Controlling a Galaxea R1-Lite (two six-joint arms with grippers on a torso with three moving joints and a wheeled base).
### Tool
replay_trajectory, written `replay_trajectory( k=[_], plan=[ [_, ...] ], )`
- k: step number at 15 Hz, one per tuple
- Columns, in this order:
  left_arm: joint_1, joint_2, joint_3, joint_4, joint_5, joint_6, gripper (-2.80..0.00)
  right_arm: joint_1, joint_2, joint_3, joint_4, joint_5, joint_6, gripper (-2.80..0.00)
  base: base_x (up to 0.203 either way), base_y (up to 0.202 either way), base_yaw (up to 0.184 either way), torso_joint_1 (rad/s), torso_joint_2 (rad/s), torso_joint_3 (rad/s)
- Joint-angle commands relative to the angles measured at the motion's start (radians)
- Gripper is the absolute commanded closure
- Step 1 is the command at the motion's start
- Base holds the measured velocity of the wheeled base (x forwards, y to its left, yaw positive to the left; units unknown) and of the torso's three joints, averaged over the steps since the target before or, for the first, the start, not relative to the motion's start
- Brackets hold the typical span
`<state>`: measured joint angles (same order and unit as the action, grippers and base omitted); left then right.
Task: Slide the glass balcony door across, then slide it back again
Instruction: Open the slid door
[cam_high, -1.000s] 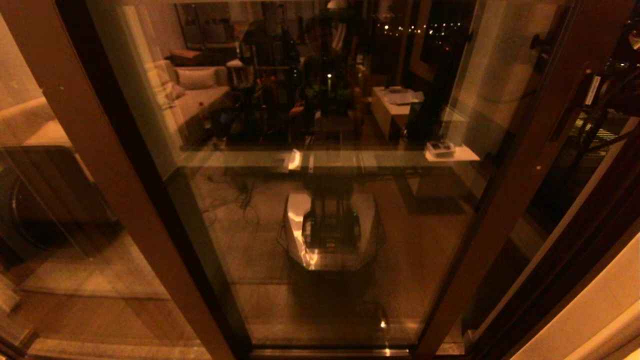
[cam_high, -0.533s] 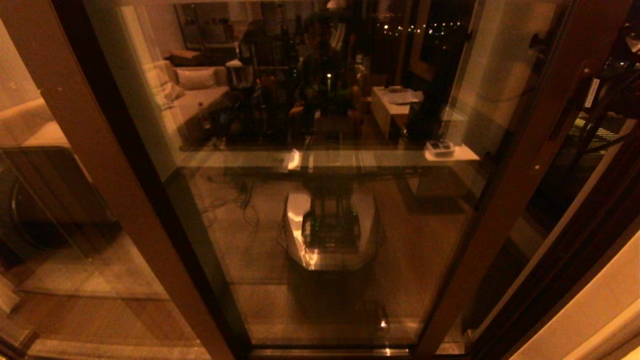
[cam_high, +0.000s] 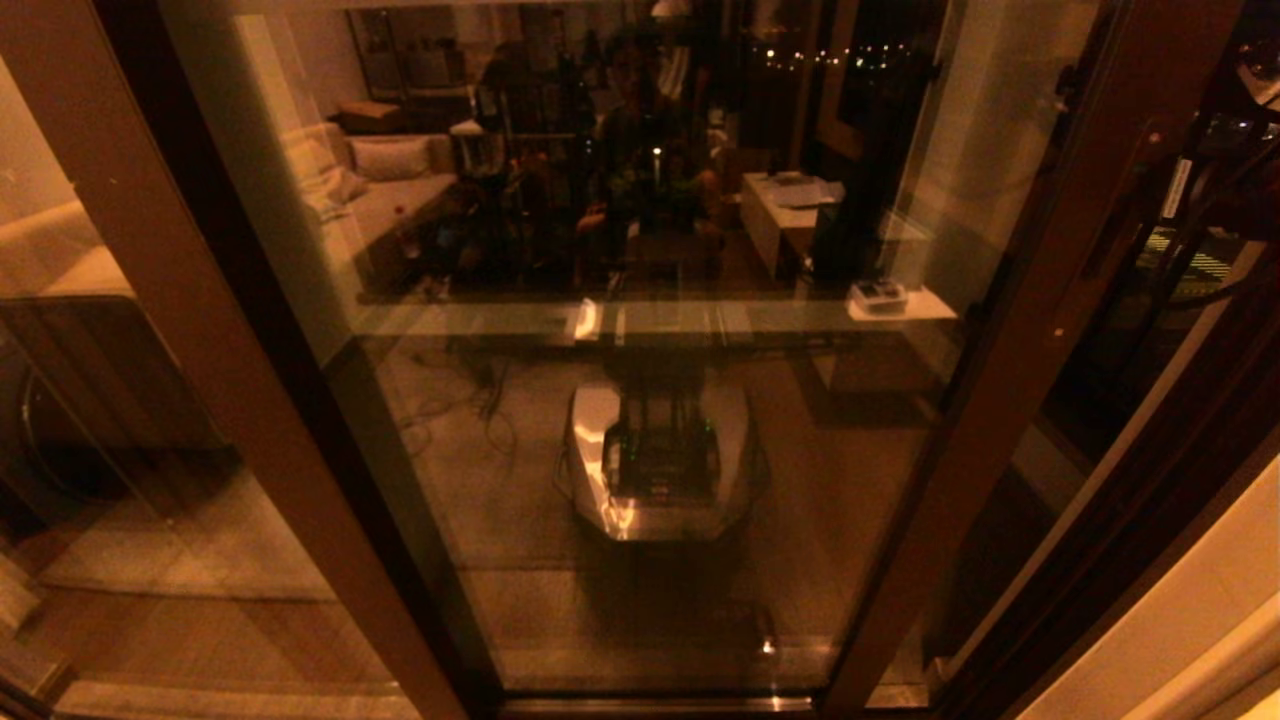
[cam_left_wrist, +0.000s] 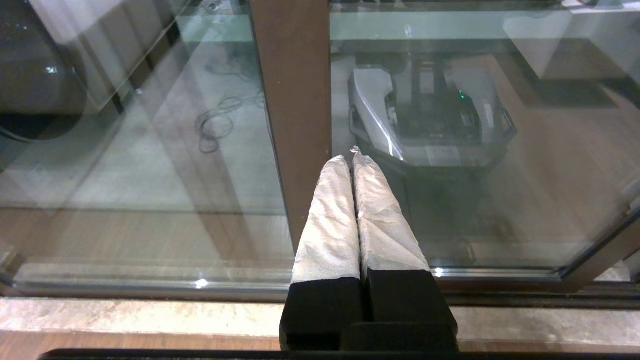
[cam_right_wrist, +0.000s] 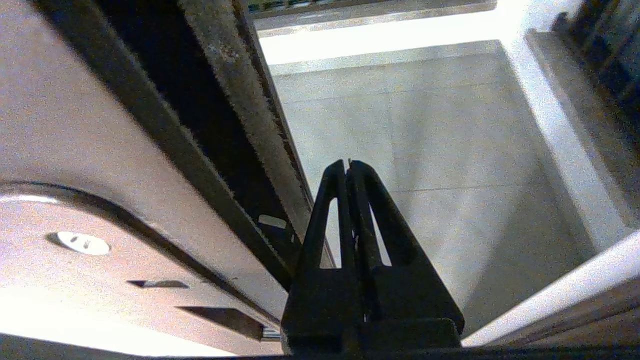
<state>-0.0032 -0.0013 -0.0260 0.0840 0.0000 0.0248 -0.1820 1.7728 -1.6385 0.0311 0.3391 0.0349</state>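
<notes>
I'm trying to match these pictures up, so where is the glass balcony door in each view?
Head view: the glass balcony door fills the middle, between two brown uprights.
Left wrist view: its glass lies beyond the shut left gripper.
Right wrist view: only its brown frame shows, beside the shut right gripper.
Shared landmark: the robot base's reflection, also in the left wrist view only.
</notes>
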Motion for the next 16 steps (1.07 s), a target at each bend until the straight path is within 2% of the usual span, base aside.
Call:
replay_trajectory(
  k=[1, 6, 9, 16],
  plan=[
    [0.0, 0.0, 0.0, 0.0, 0.0, 0.0, 0.0, 0.02, -0.005, -0.001, 0.001, 0.007, 0.0, 0.0, 0.0, 0.0, 0.0, 0.0, 0.0, 0.0],
    [0.0, 0.0, 0.0, 0.0, 0.0, 0.0, 0.0, 0.057, 0.005, -0.008, 0.001, -0.002, 0.0, 0.0, 0.0, 0.0, 0.0, 0.0, 0.0, 0.0],
    [0.0, 0.0, 0.0, 0.0, 0.0, 0.0, 0.0, 0.119, 0.064, -0.051, -0.005, -0.161, -0.002, 0.0, 0.0, 0.0, 0.0, 0.0, 0.0, 0.0],
    [0.0, 0.0, 0.0, 0.0, 0.0, 0.0, 0.0, 0.174, 0.073, -0.063, -0.005, -0.189, 0.0, 0.0, 0.0, 0.0, 0.0, 0.0, 0.0, 0.0]
  ],
)
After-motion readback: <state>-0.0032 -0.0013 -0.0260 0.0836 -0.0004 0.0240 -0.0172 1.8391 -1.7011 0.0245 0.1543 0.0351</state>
